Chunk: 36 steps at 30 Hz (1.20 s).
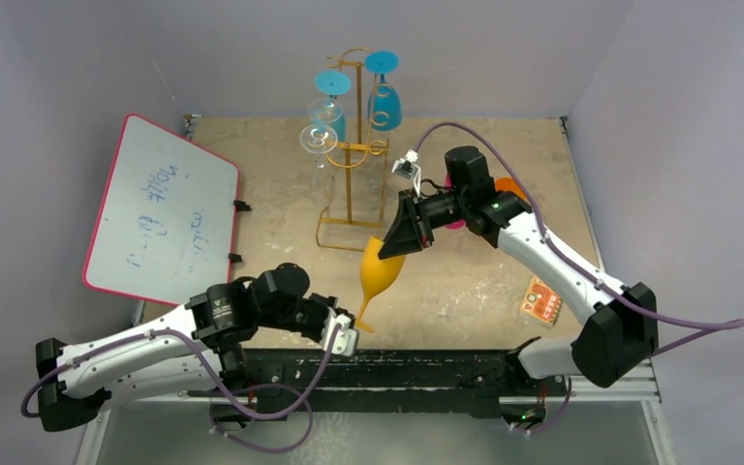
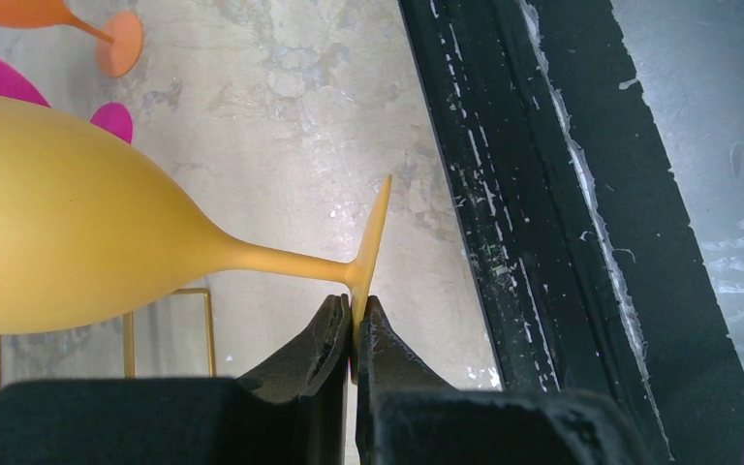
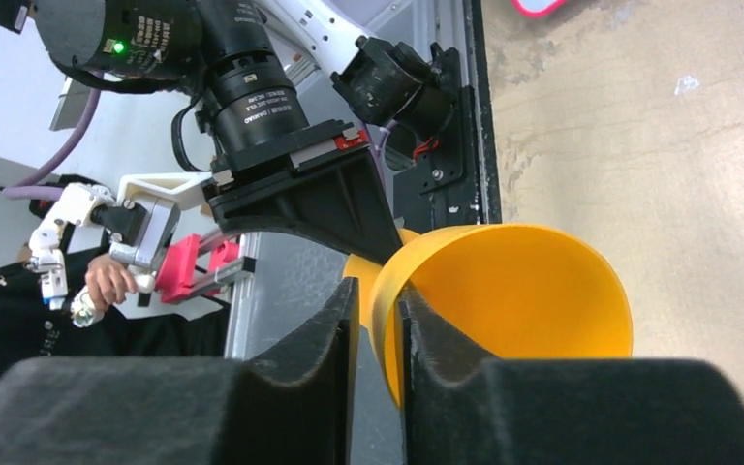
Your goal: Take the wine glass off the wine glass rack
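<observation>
A yellow wine glass (image 1: 380, 266) hangs tilted above the table in front of the gold wire wine glass rack (image 1: 352, 160), off its hooks. My left gripper (image 1: 349, 334) is shut on the edge of the glass's foot (image 2: 368, 242), seen close up in the left wrist view (image 2: 354, 315). My right gripper (image 1: 399, 240) is at the bowl's rim. In the right wrist view (image 3: 378, 295) its fingers straddle the rim of the glass (image 3: 533, 291), one inside and one outside, with a gap on the outer side. Two blue glasses (image 1: 384, 97) and clear glasses (image 1: 318, 138) hang on the rack.
A whiteboard (image 1: 160, 208) with a pink edge lies at the left. An orange glass (image 2: 107, 39) and a pink glass (image 2: 0, 77) lie on the table behind the right arm. An orange card (image 1: 541, 300) lies at the right. The black front rail (image 2: 542, 194) runs along the near edge.
</observation>
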Tool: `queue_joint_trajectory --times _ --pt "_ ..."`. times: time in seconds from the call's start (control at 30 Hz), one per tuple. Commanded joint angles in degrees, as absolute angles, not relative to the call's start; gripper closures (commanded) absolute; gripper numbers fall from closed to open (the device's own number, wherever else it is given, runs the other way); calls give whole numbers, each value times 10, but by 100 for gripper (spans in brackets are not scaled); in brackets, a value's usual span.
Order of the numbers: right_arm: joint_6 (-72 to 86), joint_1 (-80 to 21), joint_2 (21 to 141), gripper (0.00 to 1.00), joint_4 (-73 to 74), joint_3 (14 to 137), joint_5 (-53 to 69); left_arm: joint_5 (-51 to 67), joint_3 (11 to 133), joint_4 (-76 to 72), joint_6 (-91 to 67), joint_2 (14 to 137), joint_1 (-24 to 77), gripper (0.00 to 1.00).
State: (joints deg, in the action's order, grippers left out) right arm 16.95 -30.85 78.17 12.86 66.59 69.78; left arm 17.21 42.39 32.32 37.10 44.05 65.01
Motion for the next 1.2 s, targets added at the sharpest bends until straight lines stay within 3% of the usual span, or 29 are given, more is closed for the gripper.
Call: queue_joint_trajectory --times 0.0,0.1,0.17,0.3,0.4,0.57,1.17 --pt "194 -323 761 89 126 655 738 150 433 289 358 438 644 100" --pt "198 -323 756 100 122 648 715 145 420 277 349 422 644 100" --pt "204 -323 754 100 114 642 696 140 412 272 339 414 644 100" --pt "234 -323 745 100 78 621 674 144 401 264 317 404 644 82" --pt "245 -323 737 100 67 612 654 151 396 261 306 392 644 54" --pt "246 -323 704 100 71 588 598 152 377 217 263 381 644 31" --pt "294 -323 588 100 98 559 387 35 343 195 109 277 644 19"
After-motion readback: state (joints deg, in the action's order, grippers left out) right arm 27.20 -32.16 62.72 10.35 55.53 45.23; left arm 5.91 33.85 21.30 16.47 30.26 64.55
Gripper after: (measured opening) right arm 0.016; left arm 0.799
